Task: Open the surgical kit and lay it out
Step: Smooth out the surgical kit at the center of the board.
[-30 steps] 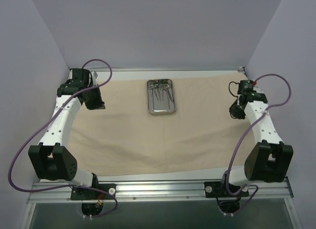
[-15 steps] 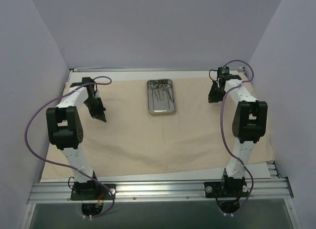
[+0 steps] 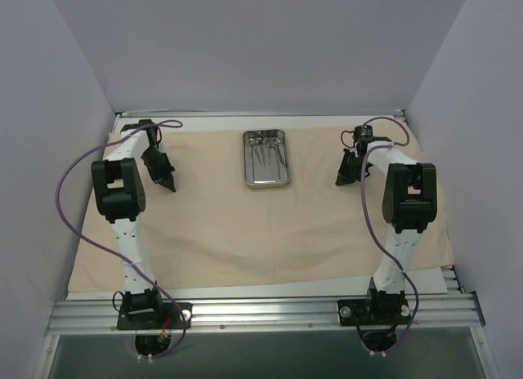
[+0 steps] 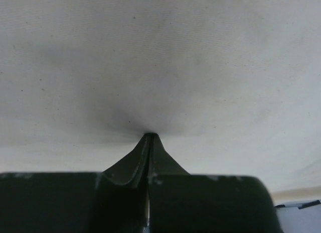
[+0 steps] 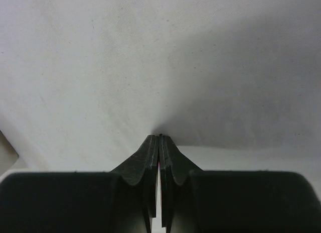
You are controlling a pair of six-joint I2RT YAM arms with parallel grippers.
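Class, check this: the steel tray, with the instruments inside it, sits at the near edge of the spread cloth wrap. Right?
No. The top external view shows the steel tray, with the instruments inside it, at the far edge of the spread cloth wrap, not the near edge.

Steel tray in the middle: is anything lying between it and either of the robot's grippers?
Nothing visible does. Only bare beige cloth lies between the tray and the left gripper on one side, the right gripper on the other. Both grippers are shut.
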